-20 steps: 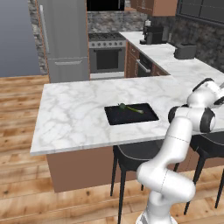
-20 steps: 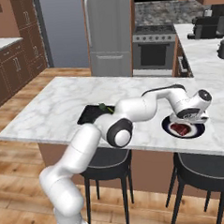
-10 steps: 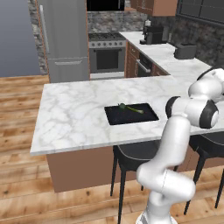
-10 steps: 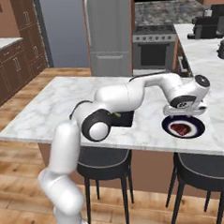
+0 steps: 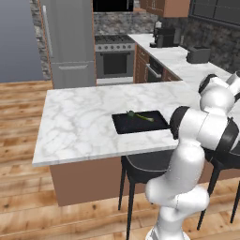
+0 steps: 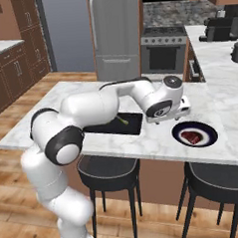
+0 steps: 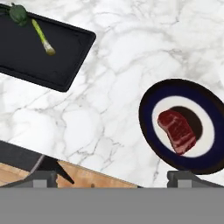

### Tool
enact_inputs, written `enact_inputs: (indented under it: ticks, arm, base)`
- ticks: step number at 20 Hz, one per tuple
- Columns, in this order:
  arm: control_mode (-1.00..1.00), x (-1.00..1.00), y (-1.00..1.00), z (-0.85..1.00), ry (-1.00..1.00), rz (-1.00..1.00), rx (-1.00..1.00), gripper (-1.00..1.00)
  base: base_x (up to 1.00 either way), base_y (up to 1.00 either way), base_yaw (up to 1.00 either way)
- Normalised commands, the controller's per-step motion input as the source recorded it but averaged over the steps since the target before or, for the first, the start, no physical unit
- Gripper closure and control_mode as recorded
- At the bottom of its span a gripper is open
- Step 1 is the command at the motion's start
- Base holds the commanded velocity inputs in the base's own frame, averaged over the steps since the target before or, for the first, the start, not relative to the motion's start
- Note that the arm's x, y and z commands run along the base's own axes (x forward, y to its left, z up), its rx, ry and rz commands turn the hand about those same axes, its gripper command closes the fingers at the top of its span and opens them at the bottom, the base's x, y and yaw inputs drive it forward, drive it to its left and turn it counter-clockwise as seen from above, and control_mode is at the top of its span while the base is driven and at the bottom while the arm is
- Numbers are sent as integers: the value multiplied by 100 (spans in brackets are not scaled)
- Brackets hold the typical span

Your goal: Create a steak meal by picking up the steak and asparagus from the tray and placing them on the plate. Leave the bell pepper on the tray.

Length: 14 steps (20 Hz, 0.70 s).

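The steak (image 7: 176,131), a red slab, lies on the white centre of the dark-rimmed plate (image 7: 148,105). On the black tray (image 7: 30,61) lie the pale asparagus (image 7: 43,37) and the dark green bell pepper (image 7: 18,13), next to each other at its far end. My gripper (image 7: 114,175) is open with nothing between its fingers, hovering over bare marble between tray and plate. From the right base view the gripper (image 6: 180,107) hangs just left of the plate (image 6: 178,136) holding the steak (image 6: 192,137), and right of the tray (image 6: 104,127).
The marble island's front edge (image 7: 87,168) runs right under the hand, wood floor beyond it. Black stools (image 6: 111,166) stand under that edge. In the left base view the tray (image 5: 140,125) sits near the counter's front, the arm (image 5: 201,126) beside it.
The hand has risen off the plate and swung left toward the tray, its jaws staying open. The steak stays on the plate; the tray's vegetables have not moved.
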Motion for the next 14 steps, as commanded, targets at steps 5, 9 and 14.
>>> enact_inputs:
  ticks: [5,9,14]
  arm:
    - [-100,2,100,12,3,0,-15,-100]
    - [-100,12,100,32,11,0,-1,-100]
    - [-100,14,92,11,23,0,1,-100]
  base:
    - [0,0,0]
    - [0,0,0]
    - [0,0,0]
